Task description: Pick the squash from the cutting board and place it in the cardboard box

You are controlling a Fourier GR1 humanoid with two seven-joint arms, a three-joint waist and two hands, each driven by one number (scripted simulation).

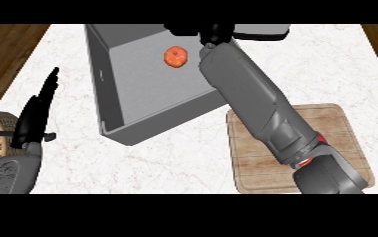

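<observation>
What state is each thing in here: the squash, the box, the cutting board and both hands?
squash: lying on the box floor, not held, apart from the right hand.
cardboard box: upright, open at the top, holding the squash.
cutting board: lying flat, no squash on it.
right hand: over the box's far rim, grip not visible.
left hand: open, fingers up, resting at the view's left edge.

Squash [176, 57] orange-red. Cardboard box [103, 91] plain mid grey, inside and out, walls a shade darker. Counter [317, 66] white marble, thin grey veining. Cutting board [336, 131] pale tan wood, streaky grain. Right forearm [244, 91] grey with a red ring [320, 141]; right hand [210, 33] black. Left hand [37, 111] black. Floor [18, 46] dark brown wood, far corners.
</observation>
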